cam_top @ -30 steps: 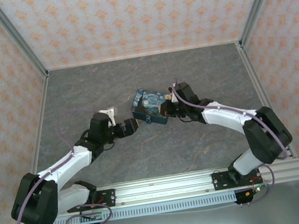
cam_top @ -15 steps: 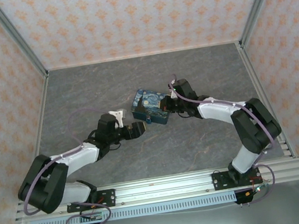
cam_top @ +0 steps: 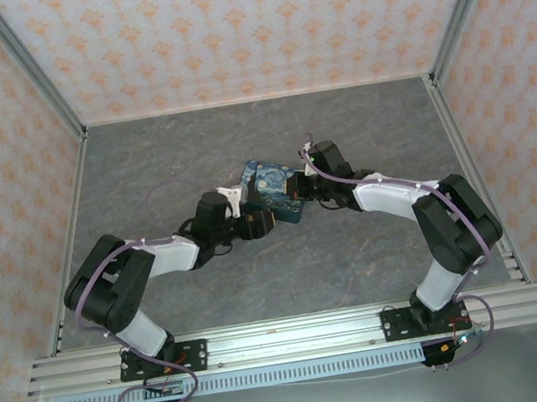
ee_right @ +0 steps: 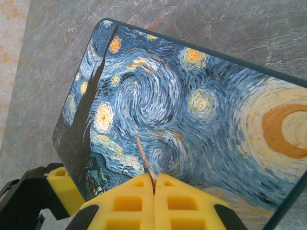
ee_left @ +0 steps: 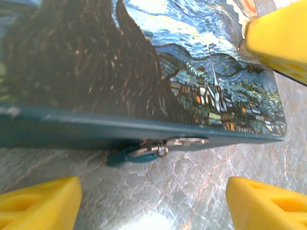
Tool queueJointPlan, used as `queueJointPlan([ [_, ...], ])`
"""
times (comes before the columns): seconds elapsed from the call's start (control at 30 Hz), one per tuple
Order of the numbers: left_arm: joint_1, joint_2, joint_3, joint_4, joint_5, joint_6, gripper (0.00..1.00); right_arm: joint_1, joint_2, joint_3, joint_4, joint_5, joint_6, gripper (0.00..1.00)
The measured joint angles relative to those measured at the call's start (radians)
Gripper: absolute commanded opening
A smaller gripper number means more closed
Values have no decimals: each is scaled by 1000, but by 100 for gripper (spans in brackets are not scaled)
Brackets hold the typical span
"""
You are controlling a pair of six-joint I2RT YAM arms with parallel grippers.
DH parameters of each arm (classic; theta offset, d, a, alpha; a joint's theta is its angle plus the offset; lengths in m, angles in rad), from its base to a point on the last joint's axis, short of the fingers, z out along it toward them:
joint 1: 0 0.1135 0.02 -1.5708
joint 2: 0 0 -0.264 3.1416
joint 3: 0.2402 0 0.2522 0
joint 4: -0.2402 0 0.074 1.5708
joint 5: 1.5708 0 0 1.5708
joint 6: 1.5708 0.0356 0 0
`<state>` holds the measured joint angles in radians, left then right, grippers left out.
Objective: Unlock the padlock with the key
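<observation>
The tiny teal-blue padlock (ee_left: 125, 156) hangs unopened on the near side of the night-sky painted box (ee_left: 192, 72). The right gripper (ee_right: 154, 186) clenches the thin silvery key (ee_right: 143, 158) over the lid, uninserted. The left gripper (ee_left: 153, 191) gapes, empty.

Padlock (ee_left: 123, 156) teal; key (ee_right: 143, 157) silvery; box (ee_right: 192, 105) blu/yel swirly night-sky print; table (cam_top: 357, 248) gry marble; walls (cam_top: 222, 26) peach floral ptn.

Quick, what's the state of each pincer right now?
Left pincer: open, holding nothing.
Right pincer: closed on the thin silvery metal key.
</observation>
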<state>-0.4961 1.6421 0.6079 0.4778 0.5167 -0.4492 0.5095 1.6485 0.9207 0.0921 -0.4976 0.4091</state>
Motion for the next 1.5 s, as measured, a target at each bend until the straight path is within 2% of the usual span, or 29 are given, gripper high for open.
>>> queueJointPlan([
  [0.17, -6, 71, 19, 34, -2, 23, 71, 0, 12, 11, 0, 0, -14, 0],
  [0.53, -8, 101, 56, 21, -21, 105, 66, 0, 15, 14, 3, 2, -22, 0],
  [0.83, -15, 142, 92, 13, -26, 137, 56, 0, 15, 14, 3, 3, -22, 0],
  [1.13, -26, 171, 101, 66, -14, 101, 54, 0, 15, 15, 4, 3, -21, 0],
  [1.5, -78, 193, 112, 92, 56, 30, 48, 0, 15, 14, 6, 2, -21, 0],
])
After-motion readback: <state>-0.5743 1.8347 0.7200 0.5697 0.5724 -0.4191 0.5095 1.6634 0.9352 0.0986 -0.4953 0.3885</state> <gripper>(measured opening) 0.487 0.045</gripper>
